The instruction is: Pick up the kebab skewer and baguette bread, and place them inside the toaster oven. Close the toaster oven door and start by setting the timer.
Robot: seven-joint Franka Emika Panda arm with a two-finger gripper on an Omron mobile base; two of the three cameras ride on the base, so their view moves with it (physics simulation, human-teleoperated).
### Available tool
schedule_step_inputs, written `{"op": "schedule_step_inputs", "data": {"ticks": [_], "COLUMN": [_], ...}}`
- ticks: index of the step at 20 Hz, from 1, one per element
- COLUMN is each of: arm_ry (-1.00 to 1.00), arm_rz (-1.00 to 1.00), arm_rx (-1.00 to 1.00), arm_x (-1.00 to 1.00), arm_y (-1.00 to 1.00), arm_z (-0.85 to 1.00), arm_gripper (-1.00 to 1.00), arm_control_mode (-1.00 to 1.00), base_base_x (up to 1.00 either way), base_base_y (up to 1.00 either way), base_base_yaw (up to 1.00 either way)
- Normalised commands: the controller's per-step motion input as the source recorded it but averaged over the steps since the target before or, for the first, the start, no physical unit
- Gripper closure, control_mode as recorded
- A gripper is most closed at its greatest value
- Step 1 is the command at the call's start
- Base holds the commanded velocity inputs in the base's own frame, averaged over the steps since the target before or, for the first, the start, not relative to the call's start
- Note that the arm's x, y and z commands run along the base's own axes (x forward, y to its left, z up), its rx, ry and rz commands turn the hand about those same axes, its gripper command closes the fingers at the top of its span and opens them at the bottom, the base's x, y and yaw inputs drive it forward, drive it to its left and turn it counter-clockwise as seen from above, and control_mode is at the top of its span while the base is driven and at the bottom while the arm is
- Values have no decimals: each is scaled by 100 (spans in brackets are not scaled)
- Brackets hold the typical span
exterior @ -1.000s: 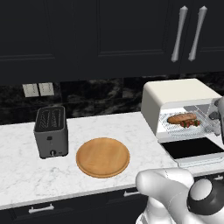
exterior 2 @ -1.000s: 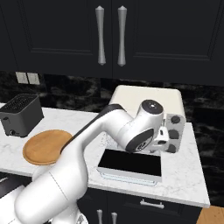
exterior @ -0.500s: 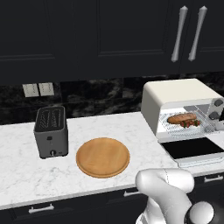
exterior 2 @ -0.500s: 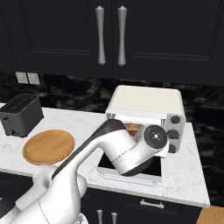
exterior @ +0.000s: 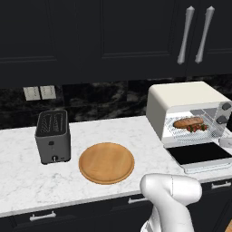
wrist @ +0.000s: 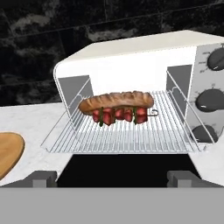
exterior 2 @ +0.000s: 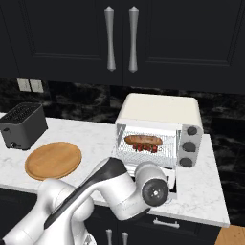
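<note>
The cream-white toaster oven [exterior: 181, 97] [exterior 2: 158, 107] [wrist: 131, 52] stands open on the counter's right side. On its wire rack lies the baguette bread [exterior: 188, 122] [exterior 2: 143, 139] [wrist: 116, 100], and the kebab skewer [exterior: 195, 128] [exterior 2: 142, 147] [wrist: 120, 114] lies just in front of it, touching it. The toaster oven door [exterior: 199, 154] [wrist: 127, 168] is folded down flat, dark glass up. My gripper [wrist: 111, 179] is open and empty, low in front of the door and facing the oven mouth. Its fingertips [wrist: 43, 177] stand wide apart. My wrist hides most of the door in the right base view.
Three dark knobs [wrist: 210, 99] [exterior 2: 188, 146] run down the oven's right face. A round wooden board [exterior: 106, 162] [exterior 2: 52, 159] lies mid-counter, and a dark grey slot toaster [exterior: 53, 136] [exterior 2: 21, 125] stands to its left. Dark cabinets hang above.
My arm has dropped from in front of the oven mouth to low by the counter's front edge. The gripper stayed open. Bread and skewer have not moved.
</note>
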Motion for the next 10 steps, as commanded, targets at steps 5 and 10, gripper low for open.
{"op": "schedule_step_inputs", "data": {"ticks": [5,10], "arm_ry": [-2,0], "arm_rz": [-2,0], "arm_rx": [0,0], "arm_x": [0,0], "arm_y": [0,0], "arm_z": [-5,0], "arm_gripper": [-100,-100], "arm_control_mode": [-100,-100], "base_base_x": [0,0], "base_base_y": [0,0], "base_base_yaw": [0,0]}}
